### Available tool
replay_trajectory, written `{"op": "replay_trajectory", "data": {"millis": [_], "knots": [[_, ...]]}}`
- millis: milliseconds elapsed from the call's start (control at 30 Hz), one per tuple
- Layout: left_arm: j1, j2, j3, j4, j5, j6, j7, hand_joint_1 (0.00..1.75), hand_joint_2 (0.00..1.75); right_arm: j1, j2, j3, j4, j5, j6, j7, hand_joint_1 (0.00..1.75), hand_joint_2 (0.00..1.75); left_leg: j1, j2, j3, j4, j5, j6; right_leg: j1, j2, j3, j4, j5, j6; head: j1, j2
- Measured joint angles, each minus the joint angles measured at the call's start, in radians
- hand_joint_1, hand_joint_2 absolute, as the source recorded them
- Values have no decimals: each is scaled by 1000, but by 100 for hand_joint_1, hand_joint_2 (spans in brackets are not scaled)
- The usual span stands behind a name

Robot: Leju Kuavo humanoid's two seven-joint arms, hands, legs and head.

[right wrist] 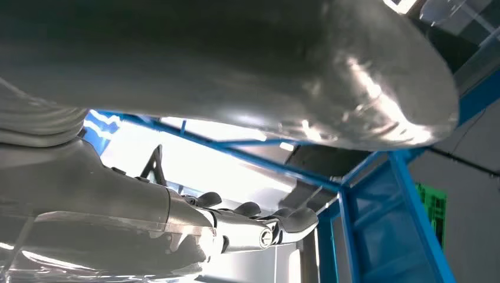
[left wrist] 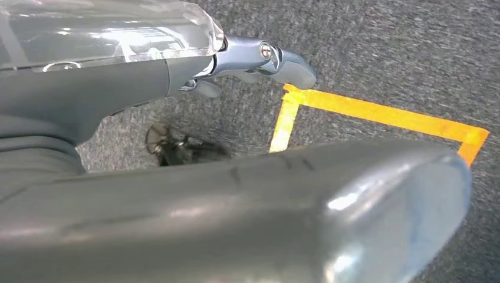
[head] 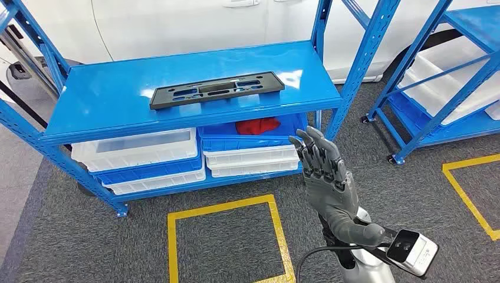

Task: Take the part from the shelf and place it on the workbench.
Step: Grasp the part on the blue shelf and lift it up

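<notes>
Black part (head: 216, 90) on blue shelf (head: 106, 100), right hand (head: 327, 171) below, apart

The right hand (head: 326, 177) is raised, fingers (head: 315, 150) straight and together, holding nothing. The left hand (left wrist: 177, 71) hangs low, empty.

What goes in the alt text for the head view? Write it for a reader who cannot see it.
A long flat black plastic part lies on the top of a blue metal shelf; the robot's grey right hand is raised below and in front of it, fingers extended, holding nothing. White plastic bins sit underneath, and yellow tape squares mark the grey carpet.
</notes>
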Motion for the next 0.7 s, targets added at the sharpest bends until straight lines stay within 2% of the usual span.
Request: {"op": "replay_trajectory", "data": {"millis": [33,67,100,133,233,267,300,333,400,433,467,500,533,600,633,700], "knots": [[0,0,1,0,0,0,-1,0,0,0,-2,3,0,0,-3,0,0,0,2,0,21,-47,19,-1,-1,1,1,3,-2,3,0,0],[-1,0,2,0,-1,-1,-1,0,0,0,-4,7,0,0,-6,0,0,0,1,-1,33,-74,25,-1,0,2,0,5,-4,7,0,0],[-2,-1,3,1,-1,-2,-2,0,0,0,-9,13,0,1,-12,0,0,0,1,-3,56,-123,42,4,1,5,-1,10,-6,14,0,0],[-2,-1,4,1,-1,-3,-2,0,0,-1,-14,19,0,3,-17,0,0,0,-1,-5,67,-150,47,10,2,7,-3,13,-7,21,0,0],[-3,-2,5,3,-2,-3,-3,0,0,0,-28,33,0,8,-28,0,0,0,-6,-7,64,-155,49,37,-1,9,-7,13,-4,41,0,0],[-4,-2,5,3,-2,-4,-3,0,0,0,-32,37,0,8,-32,0,0,0,-6,-7,64,-157,52,44,-3,8,-11,23,-13,46,0,0],[-4,-3,5,3,-2,-4,-3,0,0,0,-37,41,0,10,-36,0,0,0,-5,-7,64,-160,55,51,-3,8,-23,51,-33,50,0,0],[-5,-3,5,3,-2,-4,-3,0,0,0,-41,44,1,12,-41,0,0,0,-5,-6,63,-161,57,56,-4,8,-46,101,-62,53,0,0],[-5,-3,5,3,-3,-6,-4,0,0,0,-49,49,6,16,-52,0,0,0,-9,-6,59,-161,58,62,-3,7,-111,235,-124,55,0,0],[-5,-3,5,3,-5,-6,-4,0,0,0,-53,52,11,18,-57,0,0,0,-12,-6,57,-161,59,63,-3,7,-135,284,-137,54,0,0],[-5,-3,6,4,-6,-7,-4,0,0,0,-56,55,15,20,-60,0,0,0,-16,-6,57,-161,59,64,-2,7,-142,298,-131,50,0,0],[-5,-3,6,4,-7,-7,-4,0,0,-1,-58,58,18,23,-63,0,0,0,-20,-6,58,-161,59,65,1,7,-130,273,-107,44,0,0],[-5,-3,6,4,-8,-9,-5,0,0,-1,-61,60,22,29,-67,0,0,0,-23,-7,59,-161,59,65,5,7,-99,209,-71,34,0,0],[-5,-7,5,5,-10,-12,-6,0,0,-7,-64,64,32,52,-82,0,0,0,-28,-8,60,-161,59,64,16,5,-32,72,-19,10,0,0],[-6,-9,5,6,-11,-13,-7,0,0,-14,-64,69,45,71,-97,1,0,0,-29,-7,59,-161,59,62,20,4,-14,31,-9,3,0,0],[-7,-11,5,7,-12,-13,-8,0,0,-33,-65,84,81,114,-131,3,0,0,-28,-3,58,-163,60,53,25,4,-9,12,-6,0,0,0]]}}
